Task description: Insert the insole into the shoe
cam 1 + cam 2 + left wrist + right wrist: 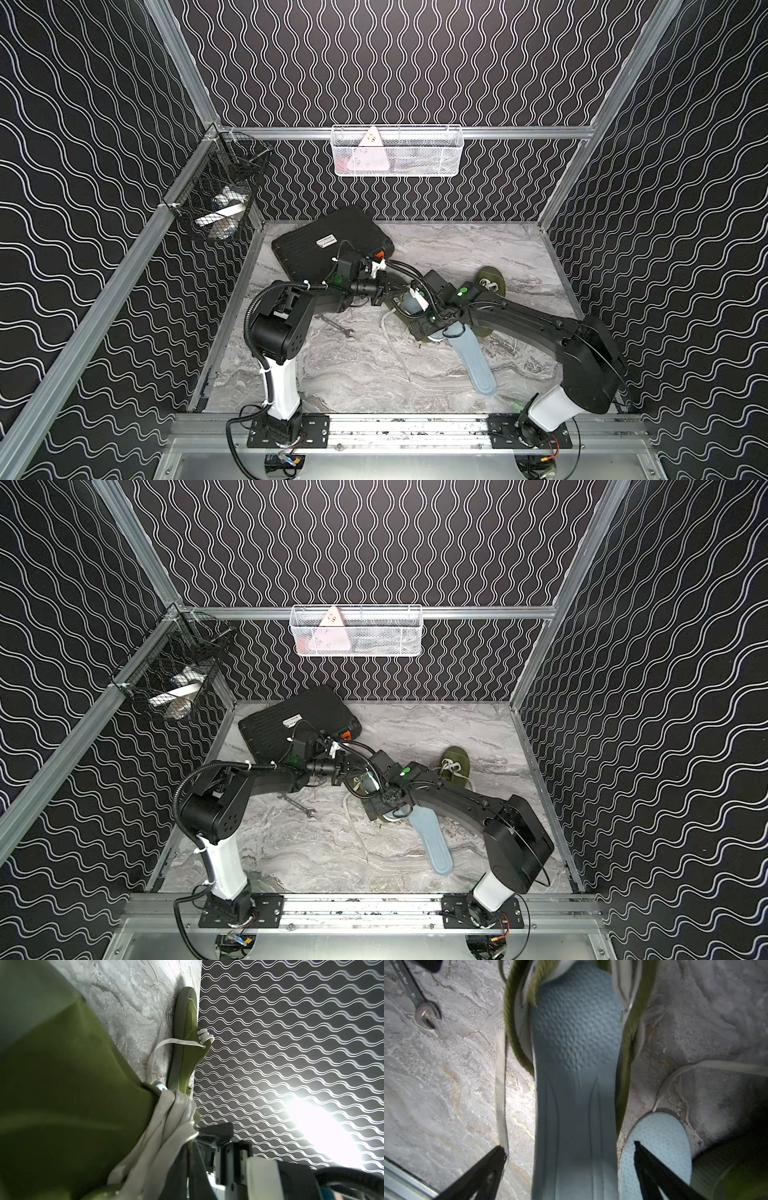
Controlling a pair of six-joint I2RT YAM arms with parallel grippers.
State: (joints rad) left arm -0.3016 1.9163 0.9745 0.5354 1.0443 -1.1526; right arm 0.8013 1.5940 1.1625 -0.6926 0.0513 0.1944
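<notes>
An olive-green shoe (517, 1032) lies mid-table under both wrists, its opening facing my right gripper. The long grey-blue insole (473, 365) (432, 845) lies along the shoe in that opening, underside up (575, 1084). My right gripper (569, 1147) is open, one finger on each side of the insole and clear of it. My left gripper (190, 1145) (388, 291) is shut on the shoe's green edge (83, 1084), next to its bunched white laces (166, 1126). The shoe's front end is hidden under the arms.
A second green shoe (492, 276) (187, 1022) lies behind the right arm. The tip of a second light-blue insole (660, 1136) lies beside the first. There is a wrench (336, 326), a loose lace (500, 1084), a black case (328, 245) and wall baskets (397, 151) (216, 199).
</notes>
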